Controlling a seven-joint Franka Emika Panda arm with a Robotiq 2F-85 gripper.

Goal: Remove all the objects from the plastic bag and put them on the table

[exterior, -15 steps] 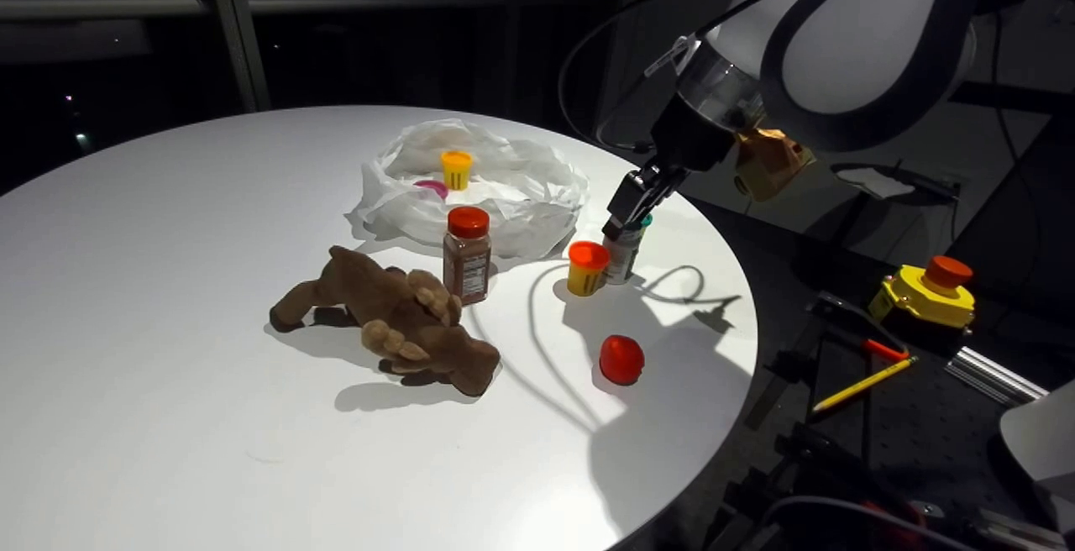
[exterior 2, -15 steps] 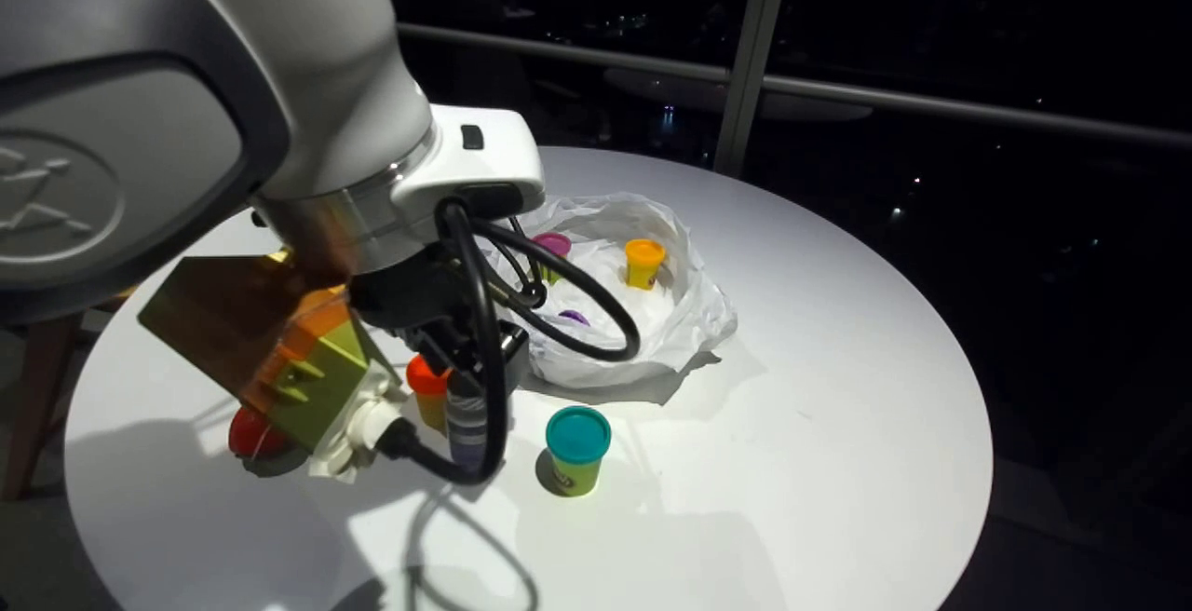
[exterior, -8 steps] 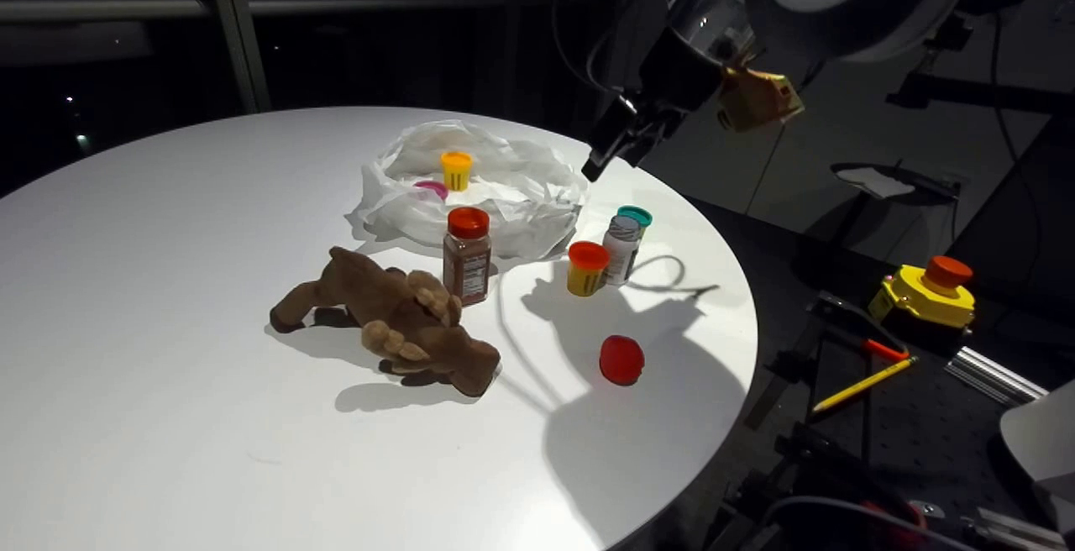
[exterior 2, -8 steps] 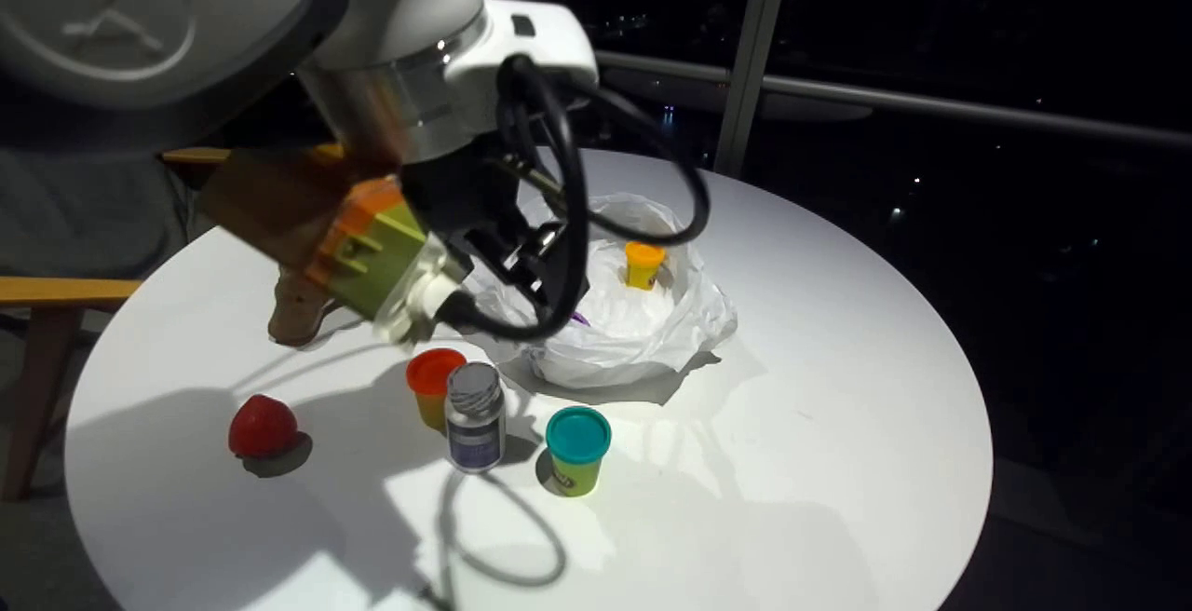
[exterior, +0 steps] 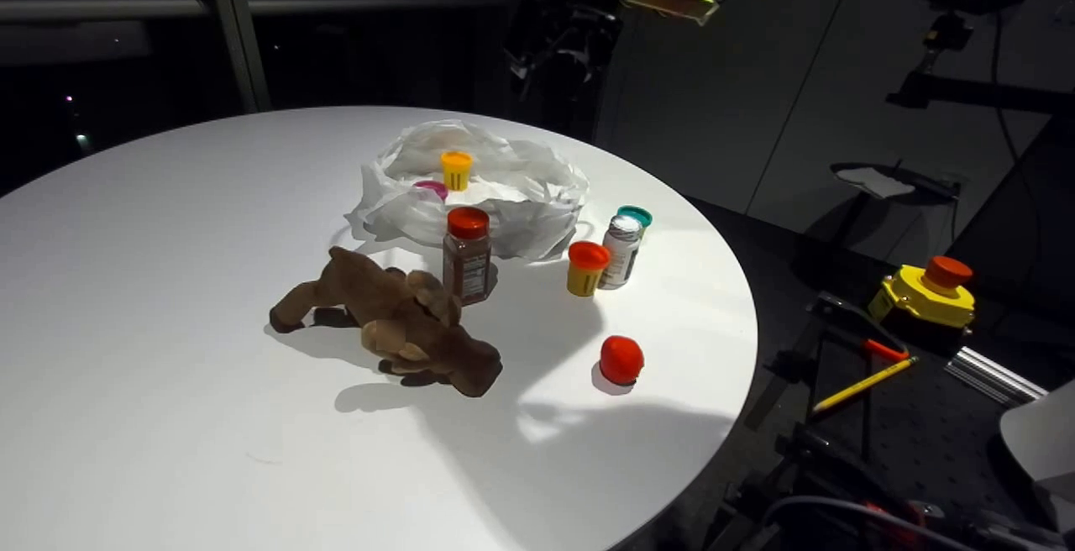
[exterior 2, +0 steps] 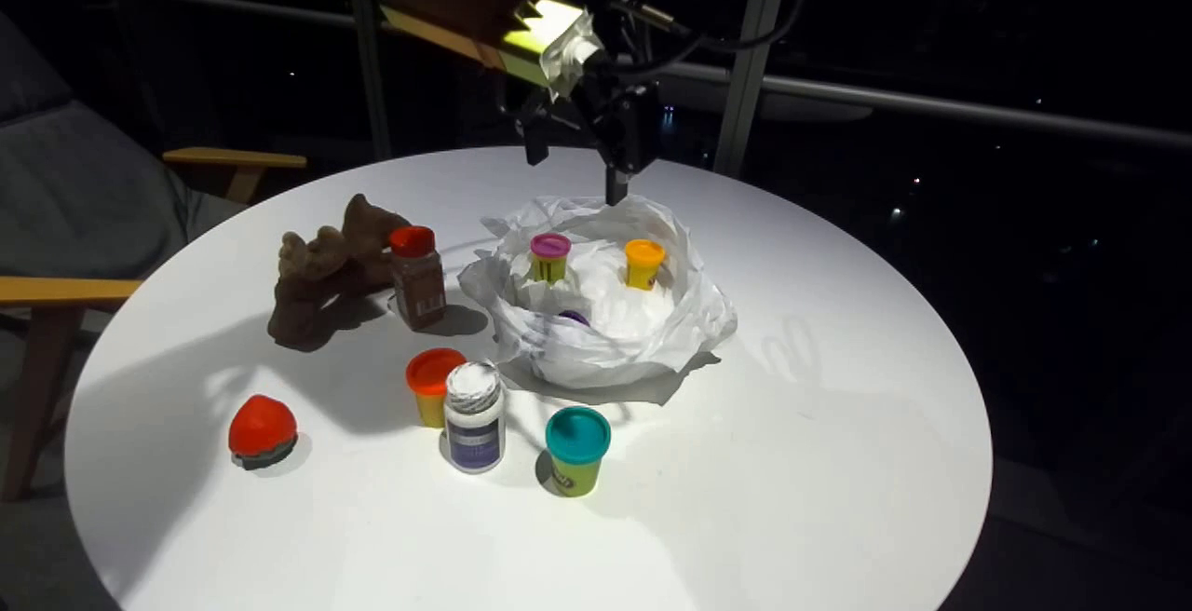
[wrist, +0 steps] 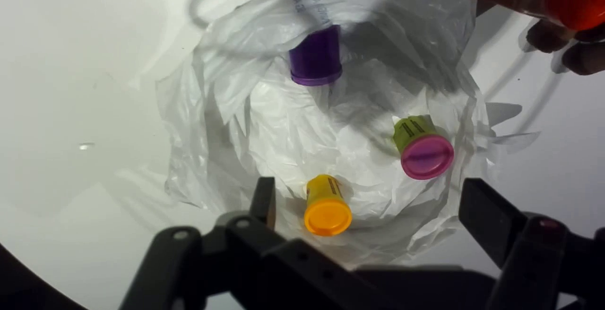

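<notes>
Spread wide, the robot's gripper point(exterior 2: 575, 167) hangs above the plastic bag point(exterior 2: 615, 364), its two fingers point(wrist: 489, 220) well apart and raised off the plastic. From where I stand the bag sits crumpled and gaping toward the far edge of the round white table point(exterior 2: 819, 462) in both exterior views, with dark windows point(exterior 2: 941, 43) beyond. Inside it, an orange-lidded yellow tub point(wrist: 327, 203) stands upright, and in the wrist view it shows between the fingers, farther down. A pink-lidded tub point(wrist: 422, 147) stands near the bag's wall, and a purple tub point(wrist: 315, 57) is partly covered by a fold of plastic; whether that one stands or lies, I can't tell.

Out on the tabletop, set in from the right edge in an exterior view, a teal-lidded tub point(exterior: 636, 215), a white bottle point(exterior: 620, 257) and a red-lidded yellow tub point(exterior: 585, 274) stand upright. The bottle and the red-lidded yellow tub are just beside each other; I can't make out whether they touch. A red rounded thing point(exterior: 621, 359) rests nearer the viewer, in from that same edge. Farther in from it, a brown plush toy point(exterior: 369, 292) sprawls beside an upright red-capped jar point(exterior: 468, 265); again, I can't see if they touch.

Past the right edge, off the table, are a yellow box point(exterior: 924, 299) topped with a red button point(exterior: 949, 272) and a yellow pencil point(exterior: 865, 385). In an exterior view, a chair point(exterior 2: 84, 173) with wooden armrests stands beyond the left edge.
</notes>
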